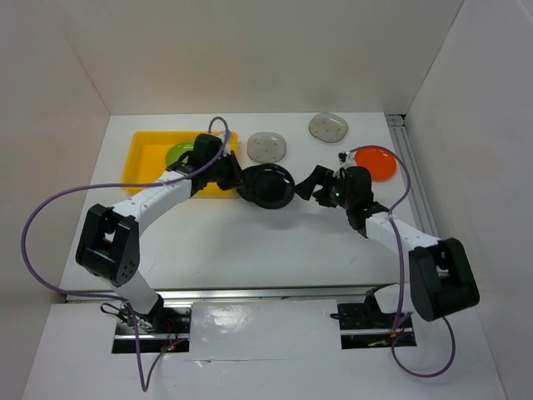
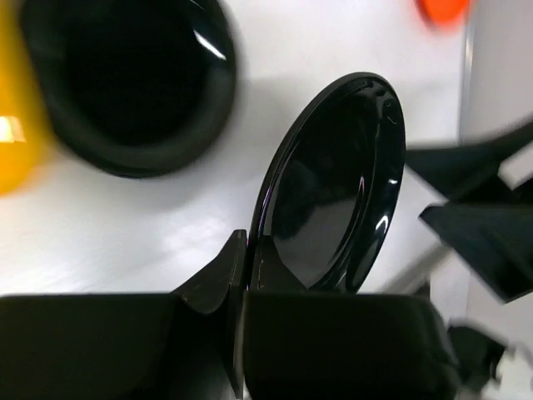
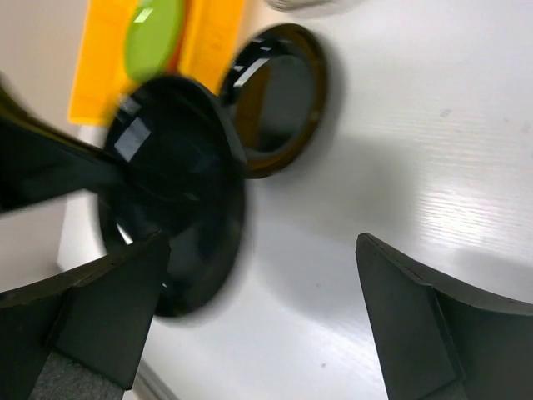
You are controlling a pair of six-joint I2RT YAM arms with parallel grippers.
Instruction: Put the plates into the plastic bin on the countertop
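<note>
Two glossy black round plates are at the middle of the white surface [image 1: 250, 242]. One black plate [image 2: 329, 187] is gripped by its rim in the left jaws and held up in the air, closer to flat than upright. Its broad face is turned upward and it reaches out from the left jaws toward the right arm [image 1: 391, 229]. Its lower rim is clear of the surface. The other black plate [image 2: 133, 83] lies flat just beside it, hollow side up, near the wall of the yellow bin [image 1: 137, 158].

The right jaws are released and spread wide. Their dark fingers [image 3: 100, 308] are seen at either side of the wrist view, aimed at the held plate but apart from it.

The bin is a shallow rectangular plastic tray with low walls, set at the far left of the surface and partly covered by the left arm [image 1: 158, 200]. A lime green plate [image 1: 177, 153] lies inside it. A grey dotted plate [image 1: 267, 147] of rounded-square shape lies just behind the black pair, and a second grey dotted plate [image 1: 328, 127] lies farther right. An orange plate [image 1: 376, 162] rests near the right edge.
</note>
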